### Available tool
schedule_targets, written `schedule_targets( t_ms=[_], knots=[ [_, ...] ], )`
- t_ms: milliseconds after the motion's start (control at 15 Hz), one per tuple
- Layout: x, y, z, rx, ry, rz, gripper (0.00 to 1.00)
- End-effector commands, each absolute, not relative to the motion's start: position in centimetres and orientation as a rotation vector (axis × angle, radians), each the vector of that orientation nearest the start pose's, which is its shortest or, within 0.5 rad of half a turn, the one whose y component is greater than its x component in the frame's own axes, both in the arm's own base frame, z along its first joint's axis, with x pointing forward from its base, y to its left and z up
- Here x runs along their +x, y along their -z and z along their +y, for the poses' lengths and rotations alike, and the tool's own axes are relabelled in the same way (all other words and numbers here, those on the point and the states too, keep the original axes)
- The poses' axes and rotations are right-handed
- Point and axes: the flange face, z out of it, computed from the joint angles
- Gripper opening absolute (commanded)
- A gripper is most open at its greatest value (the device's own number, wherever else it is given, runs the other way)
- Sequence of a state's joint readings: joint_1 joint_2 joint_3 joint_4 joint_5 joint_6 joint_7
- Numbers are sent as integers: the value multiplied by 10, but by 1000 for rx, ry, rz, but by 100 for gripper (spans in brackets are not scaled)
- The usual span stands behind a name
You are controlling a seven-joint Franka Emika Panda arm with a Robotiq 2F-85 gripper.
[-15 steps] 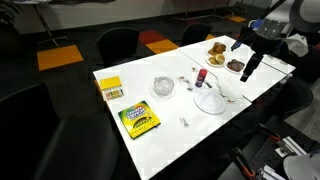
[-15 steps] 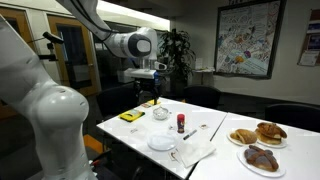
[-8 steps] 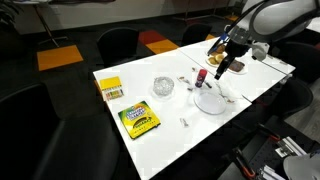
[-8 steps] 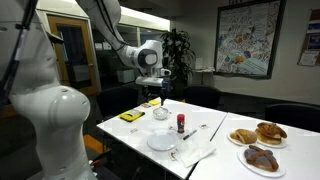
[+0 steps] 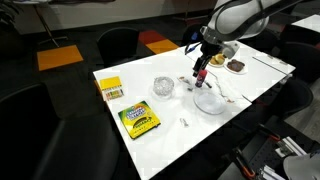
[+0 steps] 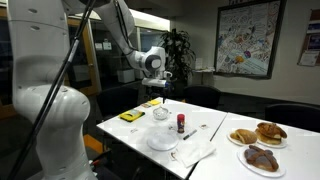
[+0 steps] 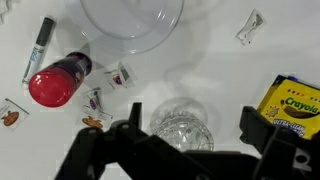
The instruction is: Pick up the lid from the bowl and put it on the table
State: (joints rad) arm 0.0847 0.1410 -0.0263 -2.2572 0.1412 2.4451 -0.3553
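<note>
The gripper (image 7: 190, 128) is hanging wide open, holding nothing. Its fingers (image 7: 127, 135) are sitting well above the bowl (image 7: 160, 134).

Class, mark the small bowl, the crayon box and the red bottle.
small bowl (image 7: 182, 126), wrist view, its glassy top.
crayon box (image 7: 294, 100), wrist view, its printed face.
red bottle (image 7: 50, 88), wrist view, its round end.
</note>
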Motion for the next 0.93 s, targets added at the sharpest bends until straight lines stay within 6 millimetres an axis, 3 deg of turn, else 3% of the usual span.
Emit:
schedule_targets(
  t_ms=[0,200,333,600,867],
  knots=[
    [568,-287,42,-3022,85,-514,100],
    [581,-278,51,-3039,56,-555,100],
    [572,-282,52,-3033,61,-554,100],
    [574,-280,53,-3037,54,-569,100],
    [586,-266,64,-3009,93,-624,100]
  ],
)
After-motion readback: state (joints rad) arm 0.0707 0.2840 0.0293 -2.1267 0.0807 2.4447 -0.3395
